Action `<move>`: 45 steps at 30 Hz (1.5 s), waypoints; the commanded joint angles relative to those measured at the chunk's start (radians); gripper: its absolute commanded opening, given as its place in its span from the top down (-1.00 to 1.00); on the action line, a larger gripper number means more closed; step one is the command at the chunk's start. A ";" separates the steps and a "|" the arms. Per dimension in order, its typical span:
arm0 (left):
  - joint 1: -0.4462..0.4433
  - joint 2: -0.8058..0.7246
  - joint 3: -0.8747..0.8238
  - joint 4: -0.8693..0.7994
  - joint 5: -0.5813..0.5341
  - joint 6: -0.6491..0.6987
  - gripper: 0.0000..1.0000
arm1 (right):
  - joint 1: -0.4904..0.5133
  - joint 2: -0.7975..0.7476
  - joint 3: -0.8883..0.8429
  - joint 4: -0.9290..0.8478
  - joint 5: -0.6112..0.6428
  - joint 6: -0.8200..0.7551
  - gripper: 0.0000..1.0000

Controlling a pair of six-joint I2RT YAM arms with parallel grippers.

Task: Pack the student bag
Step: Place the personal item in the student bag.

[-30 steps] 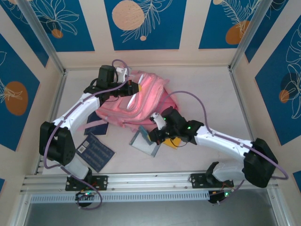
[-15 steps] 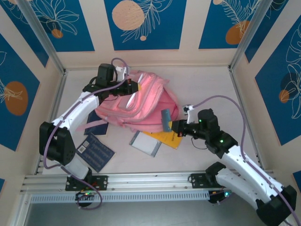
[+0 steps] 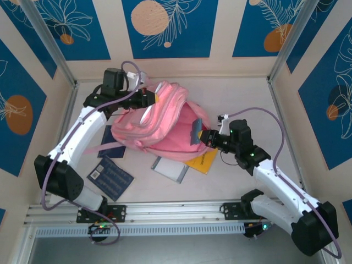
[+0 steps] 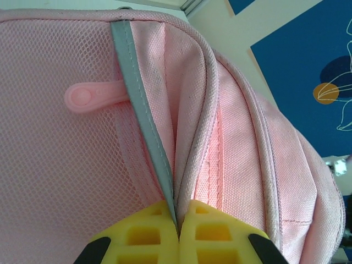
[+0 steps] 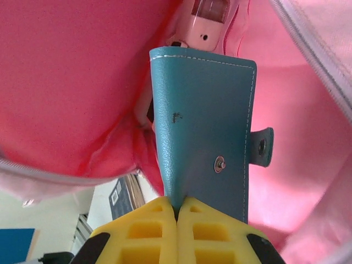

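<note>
Right gripper (image 3: 204,137), clamping the teal wallet (image 3: 196,131), is moving it into the student bag (image 3: 157,125); left gripper (image 3: 147,99) pinches its rim.

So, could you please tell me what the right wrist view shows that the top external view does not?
From the right wrist: close detail of the teal wallet, namely its white stitching, snap stud and side tab, plus a pink-and-clear object deeper inside.

From the top: the left tool pinching the bag's far edge, and dark blue notebooks, a grey notebook and a yellow book on the table.

Shared: the pink bag, with the right tool shut on the wallet at its opening.
</note>
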 commanded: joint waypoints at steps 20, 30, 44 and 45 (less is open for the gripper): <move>0.029 -0.036 0.115 0.057 0.147 -0.004 1.00 | 0.233 0.550 0.326 0.253 0.208 0.131 1.00; 0.028 -0.042 0.101 0.061 0.151 -0.002 1.00 | 0.268 0.641 0.381 0.186 0.382 0.154 1.00; 0.032 -0.038 0.089 0.099 0.171 -0.035 1.00 | 0.260 0.774 0.434 0.214 0.200 0.156 0.99; 0.030 -0.039 0.086 0.099 0.171 -0.035 1.00 | 0.257 0.791 0.439 0.236 0.190 0.167 0.98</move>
